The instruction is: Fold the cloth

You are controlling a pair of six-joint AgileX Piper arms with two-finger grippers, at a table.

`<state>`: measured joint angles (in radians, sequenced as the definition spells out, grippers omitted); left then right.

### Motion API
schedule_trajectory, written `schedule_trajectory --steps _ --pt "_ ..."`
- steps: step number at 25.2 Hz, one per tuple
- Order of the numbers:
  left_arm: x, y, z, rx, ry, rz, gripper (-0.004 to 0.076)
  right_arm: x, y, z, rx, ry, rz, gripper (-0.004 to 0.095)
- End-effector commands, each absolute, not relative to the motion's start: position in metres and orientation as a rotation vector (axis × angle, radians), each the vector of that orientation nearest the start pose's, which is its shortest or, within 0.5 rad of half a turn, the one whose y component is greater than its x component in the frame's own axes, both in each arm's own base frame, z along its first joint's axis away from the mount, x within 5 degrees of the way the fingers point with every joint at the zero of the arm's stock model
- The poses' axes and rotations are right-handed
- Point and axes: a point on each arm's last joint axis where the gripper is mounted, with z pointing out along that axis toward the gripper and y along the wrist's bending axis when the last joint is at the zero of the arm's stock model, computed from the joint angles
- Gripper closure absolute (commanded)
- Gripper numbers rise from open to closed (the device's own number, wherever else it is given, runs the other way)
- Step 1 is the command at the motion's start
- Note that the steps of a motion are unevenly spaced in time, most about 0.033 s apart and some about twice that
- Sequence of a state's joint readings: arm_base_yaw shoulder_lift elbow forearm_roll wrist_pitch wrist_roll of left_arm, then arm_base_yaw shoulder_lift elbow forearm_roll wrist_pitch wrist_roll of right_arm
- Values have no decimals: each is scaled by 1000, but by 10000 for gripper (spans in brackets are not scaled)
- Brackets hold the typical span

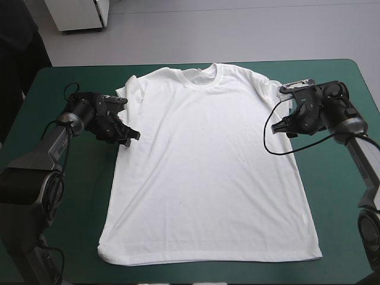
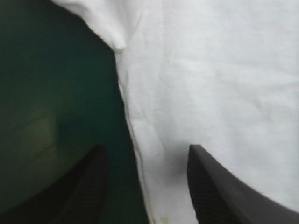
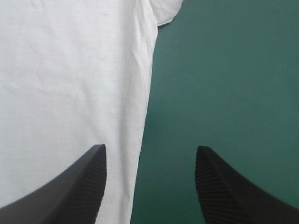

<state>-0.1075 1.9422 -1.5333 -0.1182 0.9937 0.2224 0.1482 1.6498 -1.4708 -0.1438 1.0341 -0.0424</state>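
The white T-shirt lies spread flat on the teal-green cover, collar toward the far edge, hem toward the near edge. My left gripper hovers at the shirt's left side seam just below the sleeve, fingers open. In the left wrist view the T-shirt side edge runs between the open gripper fingers. My right gripper sits at the right side seam below the other sleeve, also open. In the right wrist view the T-shirt edge passes between the gripper fingers, nothing gripped.
Bare teal-green cover lies to both sides of the shirt and along the near edge. A white cabinet stands beyond the far left corner of the table.
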Motion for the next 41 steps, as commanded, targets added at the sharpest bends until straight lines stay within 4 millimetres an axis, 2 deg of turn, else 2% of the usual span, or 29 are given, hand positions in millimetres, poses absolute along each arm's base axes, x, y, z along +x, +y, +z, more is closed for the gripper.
schedule_trajectory --steps 1,6,9,13,16,20,23,25,30,31,32,35,36,37,39,41 --pt "404 -56 244 384 2804 -173 337 352 41 344 -310 2560 -161 367" --pt "406 -57 234 382 2839 -194 369 360 38 341 -289 2559 -159 367" --pt "406 -58 229 379 2861 -212 493 366 29 332 -252 2592 -159 368" --pt "406 -59 222 420 2890 -232 748 375 18 318 -205 2633 -144 368" --pt "406 -63 221 421 2888 -288 746 381 14 307 -188 2665 -143 367" --pt "406 -65 221 428 2874 -326 746 391 17 288 -217 2699 -92 367" --pt "405 -65 221 441 2884 -332 746 401 23 261 -217 2758 -11 367" --pt "405 -65 221 455 2885 -334 746 405 24 251 -226 2782 2 367" --pt "405 -67 222 458 2874 -365 746 412 29 241 -217 2801 78 376" --pt "405 -68 222 455 2873 -371 746 414 31 239 -215 2803 97 399" --pt "405 -68 222 455 2873 -371 746 417 35 236 -219 2804 130 471" --pt "405 -67 222 468 2871 -367 746 422 43 225 -253 2834 202 755" --pt "405 -67 222 472 2870 -367 746 423 46 220 -243 2843 254 884" --pt "405 -67 222 483 2868 -363 746 423 46 218 -241 2848 265 923" --pt "405 -68 225 497 2871 -367 746 423 47 221 -240 2843 269 921" --pt "405 -68 239 518 2869 -376 746 424 47 231 -254 2848 272 921"
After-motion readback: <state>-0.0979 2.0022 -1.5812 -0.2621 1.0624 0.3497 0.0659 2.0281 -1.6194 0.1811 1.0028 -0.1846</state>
